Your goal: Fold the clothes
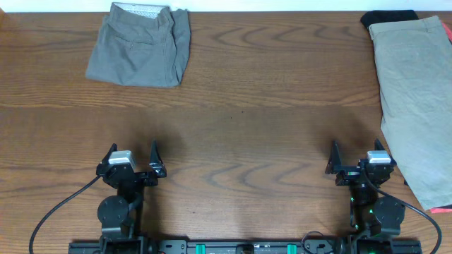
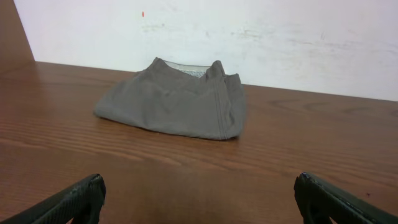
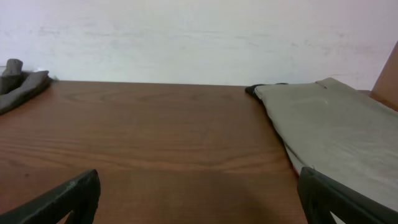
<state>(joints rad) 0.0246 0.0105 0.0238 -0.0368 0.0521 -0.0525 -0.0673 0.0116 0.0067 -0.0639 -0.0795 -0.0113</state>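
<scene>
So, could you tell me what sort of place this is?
Probably a robotics lab bench: a wooden table against a white wall, the left end effector and right end effector open at its near edge, grey shorts and khaki shorts laid out.

The folded shorts (image 1: 140,44) lie on the table (image 1: 268,106) at its far left, close to the far edge. The long shorts (image 1: 417,92) lie flat along the right side, reaching from the far edge towards the near one. A small garment (image 1: 388,17) pokes out from under their far left corner. Another piece (image 1: 441,209) shows at their near right end. The left gripper (image 1: 133,154) sits near left and the right gripper (image 1: 358,152) near right, well apart, the latter just left of the long shorts.
</scene>
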